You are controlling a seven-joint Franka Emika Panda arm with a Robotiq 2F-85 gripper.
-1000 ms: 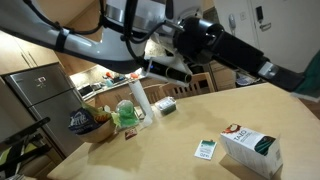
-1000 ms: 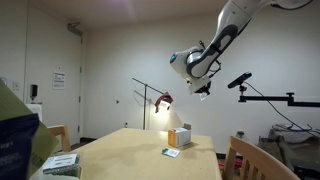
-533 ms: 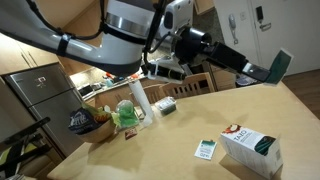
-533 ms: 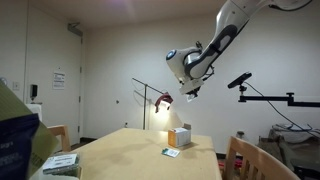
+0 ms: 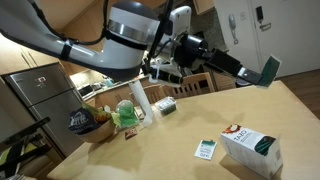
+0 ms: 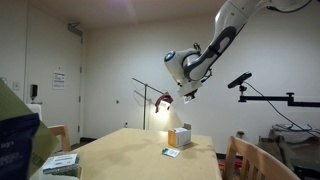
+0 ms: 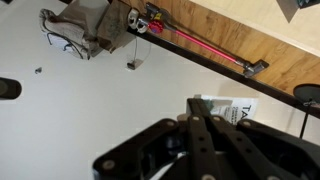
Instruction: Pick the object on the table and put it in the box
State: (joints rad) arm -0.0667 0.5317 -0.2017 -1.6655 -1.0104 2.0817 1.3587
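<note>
My gripper hangs high above the table and is shut on the object, a small dark teal packet. In the wrist view the dark fingers are pressed together, with the packet's pale printed edge showing past them. The gripper also shows high in the air in an exterior view. The box, a white carton with green patches and a red mark, stands on the table near its front right. It shows small and far in an exterior view.
A mostly white packet with green print lies just beside the box. A dark snack bag, a green bag, a white roll and a dark pack crowd the table's far left. A lamp stands behind the table.
The arm has swung the gripper and the teal packet leftwards in the exterior view, away from the frame's right edge. Things on the table have not moved.
</note>
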